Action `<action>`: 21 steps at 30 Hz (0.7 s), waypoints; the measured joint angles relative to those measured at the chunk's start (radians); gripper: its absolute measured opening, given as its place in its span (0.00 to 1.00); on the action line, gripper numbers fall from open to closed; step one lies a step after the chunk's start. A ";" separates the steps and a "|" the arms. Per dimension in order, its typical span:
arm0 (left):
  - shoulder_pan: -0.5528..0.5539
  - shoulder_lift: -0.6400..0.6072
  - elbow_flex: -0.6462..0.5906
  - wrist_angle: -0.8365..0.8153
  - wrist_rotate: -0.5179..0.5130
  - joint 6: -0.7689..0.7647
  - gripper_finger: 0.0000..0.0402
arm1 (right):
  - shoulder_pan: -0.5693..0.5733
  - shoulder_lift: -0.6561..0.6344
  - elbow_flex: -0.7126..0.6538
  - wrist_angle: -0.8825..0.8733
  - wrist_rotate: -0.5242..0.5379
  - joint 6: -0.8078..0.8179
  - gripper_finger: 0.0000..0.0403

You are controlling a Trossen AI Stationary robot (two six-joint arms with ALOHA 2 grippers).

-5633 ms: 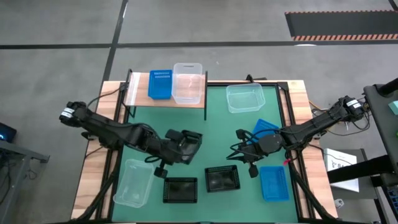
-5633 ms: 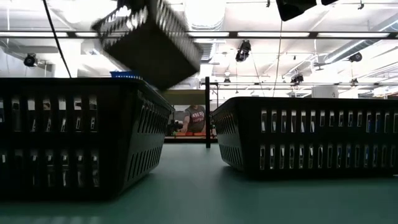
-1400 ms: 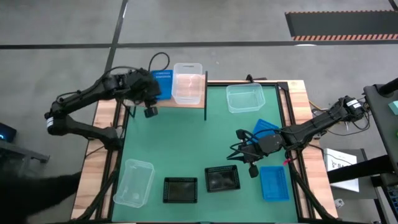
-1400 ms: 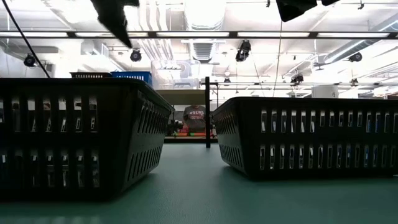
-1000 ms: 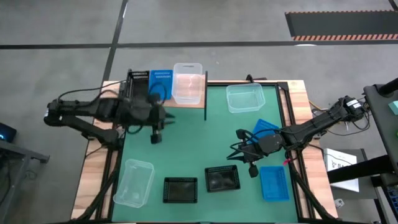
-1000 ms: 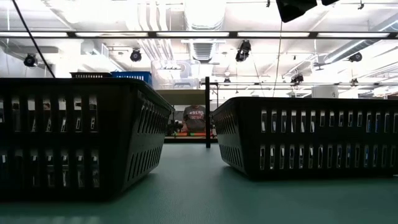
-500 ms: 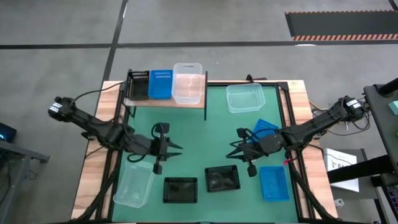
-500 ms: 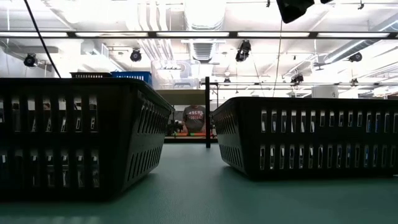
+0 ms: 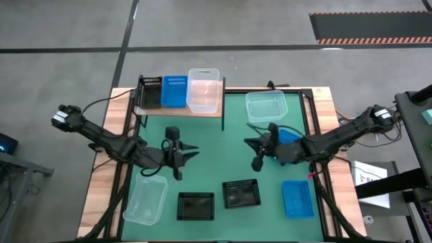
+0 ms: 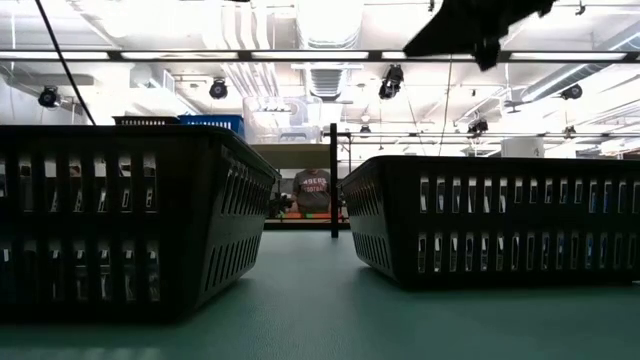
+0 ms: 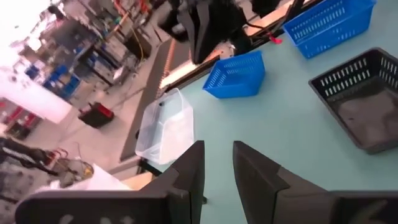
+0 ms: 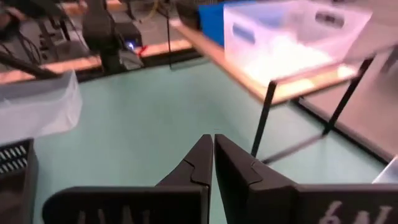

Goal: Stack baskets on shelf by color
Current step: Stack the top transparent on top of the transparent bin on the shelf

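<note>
Seen from above, the shelf point(image 9: 181, 108) at the far edge of the tabletop point(image 9: 223, 145) carried one black, one blue and one clear basket side by side. We judged the next target to be a basket on the right side. The left claw point(image 9: 194, 151), slightly spread and holding nothing, hovered farther from it than the right claw point(image 9: 248, 143), which was pressed together and empty. The low view showed both black baskets upright and apart; the left wrist view point(image 11: 217, 168) showed the gap between the fingers.
</note>
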 joint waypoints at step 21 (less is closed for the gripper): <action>0.000 -0.068 -0.041 0.033 -0.234 0.150 0.17 | -0.201 0.054 0.068 -0.243 -0.078 0.377 0.26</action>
